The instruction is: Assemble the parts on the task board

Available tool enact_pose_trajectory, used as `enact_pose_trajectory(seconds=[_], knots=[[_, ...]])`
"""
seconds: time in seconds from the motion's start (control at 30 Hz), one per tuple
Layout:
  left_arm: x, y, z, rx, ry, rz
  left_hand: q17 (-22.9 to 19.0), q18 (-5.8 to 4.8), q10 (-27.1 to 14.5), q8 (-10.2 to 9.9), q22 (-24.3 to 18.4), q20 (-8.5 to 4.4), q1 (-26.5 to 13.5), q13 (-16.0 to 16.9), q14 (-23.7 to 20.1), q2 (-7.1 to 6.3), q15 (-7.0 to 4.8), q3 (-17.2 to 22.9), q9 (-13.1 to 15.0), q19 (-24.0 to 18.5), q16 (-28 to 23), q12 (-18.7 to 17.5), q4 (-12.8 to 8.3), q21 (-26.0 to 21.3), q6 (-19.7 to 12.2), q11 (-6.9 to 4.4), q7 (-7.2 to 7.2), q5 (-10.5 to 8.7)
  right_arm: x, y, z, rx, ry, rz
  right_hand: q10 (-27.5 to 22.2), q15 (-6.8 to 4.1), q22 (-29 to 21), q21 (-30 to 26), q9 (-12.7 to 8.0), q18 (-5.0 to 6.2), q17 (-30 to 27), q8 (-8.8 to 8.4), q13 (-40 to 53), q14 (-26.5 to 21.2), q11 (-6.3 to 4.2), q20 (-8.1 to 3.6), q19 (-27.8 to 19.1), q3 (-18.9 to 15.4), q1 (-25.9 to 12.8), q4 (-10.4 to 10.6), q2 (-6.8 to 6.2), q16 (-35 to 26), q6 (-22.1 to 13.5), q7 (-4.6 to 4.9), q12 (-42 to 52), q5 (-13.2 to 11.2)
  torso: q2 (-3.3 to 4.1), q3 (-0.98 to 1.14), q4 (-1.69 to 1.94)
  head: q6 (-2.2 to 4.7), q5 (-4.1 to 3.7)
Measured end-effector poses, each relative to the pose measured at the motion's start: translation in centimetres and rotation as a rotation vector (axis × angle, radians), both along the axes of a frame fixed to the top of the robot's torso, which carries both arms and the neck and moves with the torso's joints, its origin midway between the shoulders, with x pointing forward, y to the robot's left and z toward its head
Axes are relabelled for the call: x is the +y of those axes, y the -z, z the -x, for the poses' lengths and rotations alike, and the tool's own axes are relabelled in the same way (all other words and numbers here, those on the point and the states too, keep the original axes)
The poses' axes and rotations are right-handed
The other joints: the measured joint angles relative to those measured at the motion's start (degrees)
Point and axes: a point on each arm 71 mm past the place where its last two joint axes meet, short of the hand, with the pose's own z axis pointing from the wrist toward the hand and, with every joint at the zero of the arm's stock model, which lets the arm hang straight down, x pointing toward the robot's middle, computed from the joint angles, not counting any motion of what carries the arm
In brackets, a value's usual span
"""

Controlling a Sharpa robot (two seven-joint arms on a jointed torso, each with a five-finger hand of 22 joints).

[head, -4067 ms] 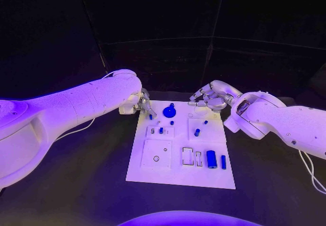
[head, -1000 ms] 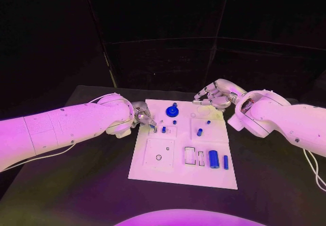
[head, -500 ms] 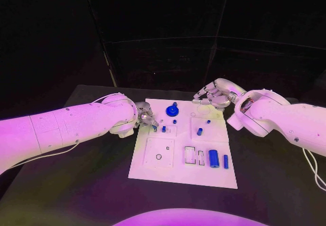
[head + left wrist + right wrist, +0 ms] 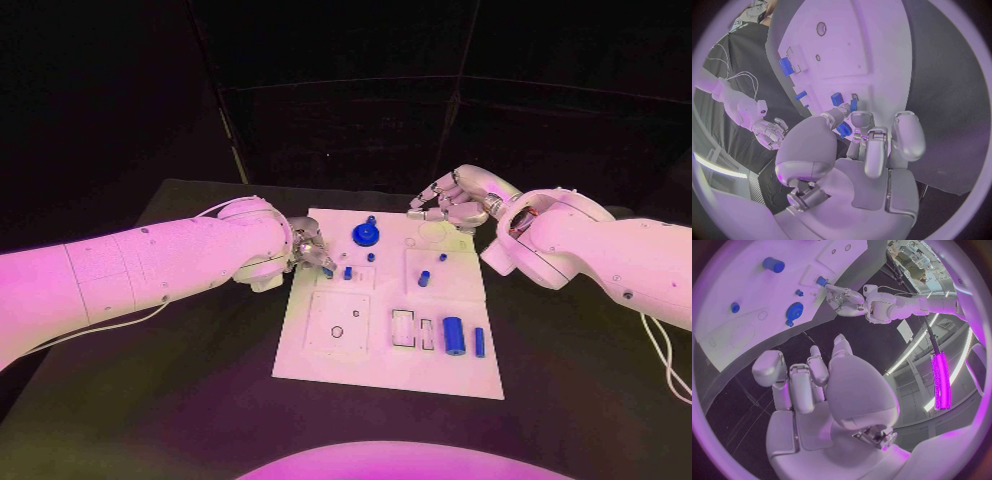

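The white task board [image 4: 378, 365] lies in the middle of the table. On it are a round blue knob [image 4: 365, 236], a blue cylinder [image 4: 453, 337], a slim blue bar [image 4: 479, 344] and several small blue pieces. My left hand [image 4: 307, 248] hovers at the board's left edge and pinches a small blue part [image 4: 844, 130] between thumb and fingers, close above the board [image 4: 873, 60]. My right hand [image 4: 450, 206] hangs over the board's far right corner, fingers curled with nothing in them. The right wrist view shows this hand [image 4: 814, 385] off to the side of the knob [image 4: 794, 311].
The black table [image 4: 188, 400] runs wide on both sides of the board. Two small blue pieces [image 4: 348, 274] stand just right of the left hand's fingers. White rectangular recesses [image 4: 339, 322] take up the board's near half.
Since the earliest frame my left hand has come nearer along the board's left edge, from beside the knob to beside the small pieces. Over the last second both hands barely moved.
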Motion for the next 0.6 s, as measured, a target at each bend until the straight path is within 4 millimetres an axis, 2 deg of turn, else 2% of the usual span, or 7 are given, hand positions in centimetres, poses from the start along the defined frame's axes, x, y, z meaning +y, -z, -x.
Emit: enact_pose_trajectory(seconds=[0.6], knots=[[-0.16, 0.09, 0.15, 0.021, 0.019, -0.022, 0.0, 0.0, 0.5, 0.3, 0.0, 0.0, -0.3, 0.1, 0.0, -0.25, 0.0, 0.4, 0.1, 0.0, 0.0, 0.4, -0.8, 0.0, 0.1, -0.32, -0.29, -0.19, 0.08, 0.01, -0.01, 0.001, -0.001, 0.0, 0.0, 0.0, 0.0, 0.0, 0.0, 0.0, 0.0, 0.0, 0.1, 0.0, 0.0, 0.0, 0.0, 0.0, 0.0, 0.0, 0.0, 0.0, 0.0, 0.0, 0.0, 0.0, 0.01, -0.02, 0.02, -0.47, 0.19]])
